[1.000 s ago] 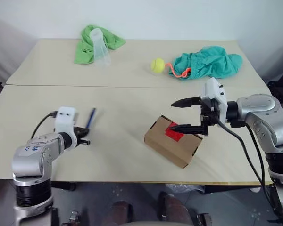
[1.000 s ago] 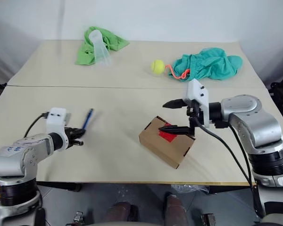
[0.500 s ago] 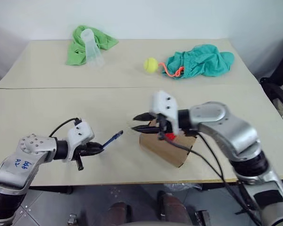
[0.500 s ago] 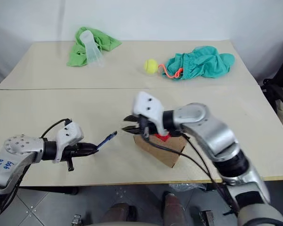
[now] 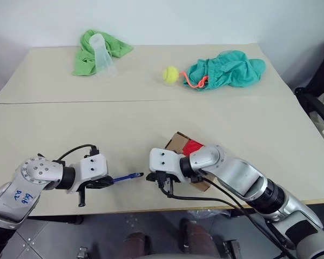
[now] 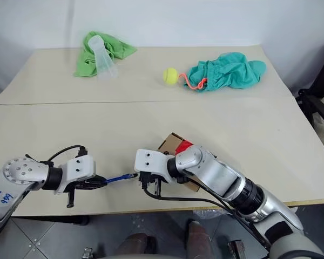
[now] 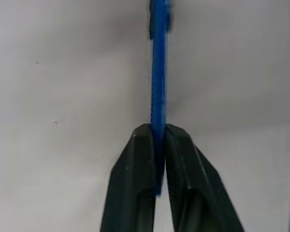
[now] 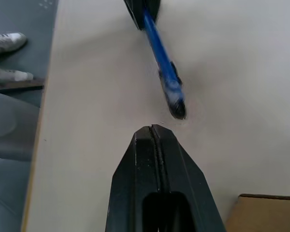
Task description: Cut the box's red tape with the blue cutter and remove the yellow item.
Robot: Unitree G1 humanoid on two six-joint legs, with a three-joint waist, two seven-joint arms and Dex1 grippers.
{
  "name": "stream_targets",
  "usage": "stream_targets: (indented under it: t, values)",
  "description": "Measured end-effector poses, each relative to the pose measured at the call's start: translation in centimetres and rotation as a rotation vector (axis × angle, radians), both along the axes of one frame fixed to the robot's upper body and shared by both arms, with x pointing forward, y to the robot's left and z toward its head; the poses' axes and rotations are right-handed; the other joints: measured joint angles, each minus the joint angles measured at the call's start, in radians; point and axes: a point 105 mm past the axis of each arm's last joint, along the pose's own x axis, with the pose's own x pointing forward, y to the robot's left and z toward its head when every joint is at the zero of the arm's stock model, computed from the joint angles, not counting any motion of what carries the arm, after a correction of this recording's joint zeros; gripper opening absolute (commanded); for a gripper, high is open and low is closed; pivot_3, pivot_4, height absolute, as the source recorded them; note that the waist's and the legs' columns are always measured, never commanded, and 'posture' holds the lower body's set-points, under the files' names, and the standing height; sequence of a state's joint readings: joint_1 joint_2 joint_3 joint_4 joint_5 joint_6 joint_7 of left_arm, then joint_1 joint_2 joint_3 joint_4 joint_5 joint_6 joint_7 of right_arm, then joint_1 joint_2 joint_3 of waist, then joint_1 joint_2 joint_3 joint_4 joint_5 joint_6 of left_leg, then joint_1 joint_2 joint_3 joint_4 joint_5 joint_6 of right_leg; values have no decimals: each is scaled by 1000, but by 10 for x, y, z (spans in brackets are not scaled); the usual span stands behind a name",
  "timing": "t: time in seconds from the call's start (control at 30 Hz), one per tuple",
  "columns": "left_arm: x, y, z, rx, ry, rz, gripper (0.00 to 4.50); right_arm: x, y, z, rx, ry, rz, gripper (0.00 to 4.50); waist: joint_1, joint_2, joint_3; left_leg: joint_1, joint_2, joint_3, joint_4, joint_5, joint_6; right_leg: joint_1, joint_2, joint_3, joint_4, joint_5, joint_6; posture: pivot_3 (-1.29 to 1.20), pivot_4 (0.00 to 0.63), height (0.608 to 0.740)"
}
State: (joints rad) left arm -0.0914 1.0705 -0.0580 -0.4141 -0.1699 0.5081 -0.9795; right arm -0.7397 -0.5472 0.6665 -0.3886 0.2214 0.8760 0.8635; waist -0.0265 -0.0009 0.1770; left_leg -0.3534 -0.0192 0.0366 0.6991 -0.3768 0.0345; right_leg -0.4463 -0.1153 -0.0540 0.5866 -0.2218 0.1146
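My left gripper (image 5: 107, 182) is shut on the blue cutter (image 5: 127, 177), a slim blue pen-like knife that sticks out to the right, low over the table near its front edge. In the left wrist view the cutter (image 7: 158, 72) is pinched between both fingers (image 7: 135, 169). My right gripper (image 5: 150, 177) is shut with nothing in it, its tip just short of the cutter's free end (image 8: 173, 99). Behind the right hand sits the brown box (image 5: 174, 142), partly covered by the arm, with the red tape (image 5: 192, 147) on top. The yellow item is in view.
At the back lie a yellow-green tennis ball (image 5: 169, 74), a teal cloth (image 5: 227, 69) with an orange-pink cord (image 5: 194, 82), and a green cloth (image 5: 89, 51) under a clear plastic cup (image 5: 103, 53). The table's front edge (image 5: 124, 208) runs just below both grippers.
The right gripper swung from above the box, left and down to the cutter's tip, and shut. The left gripper rolled so the cutter now points right. The camera view shifted.
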Motion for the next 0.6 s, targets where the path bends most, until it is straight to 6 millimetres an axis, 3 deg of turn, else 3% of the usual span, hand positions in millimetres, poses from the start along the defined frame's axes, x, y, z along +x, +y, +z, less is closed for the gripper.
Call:
stream_targets:
  t: [0.23, 0.53, 0.6]
  values:
    - [-2, -4, -4, 60, -52, -19, 390, 10, -12, 0, -19, -7, -38, 32, 3, 1, -1, 2, -1, 0, 0, 0, 0, 1, -1, 0, 1, 0, 0, 0, 150, 740]
    - [-3, -12, -7, 46, -69, 1, 390, 10, 5, 5, 51, 28, -32, 32, 15, 7, -4, 2, -2, 0, 0, 0, 1, 1, -2, 0, 3, 0, 0, 0, 150, 740]
    - [-4, -13, -7, 41, -70, 2, 768, 12, 5, 6, 52, 27, -36, 0, 19, 7, -4, 2, -2, 0, 0, 0, 1, 1, -2, 0, 3, 0, 0, 0, 150, 740]
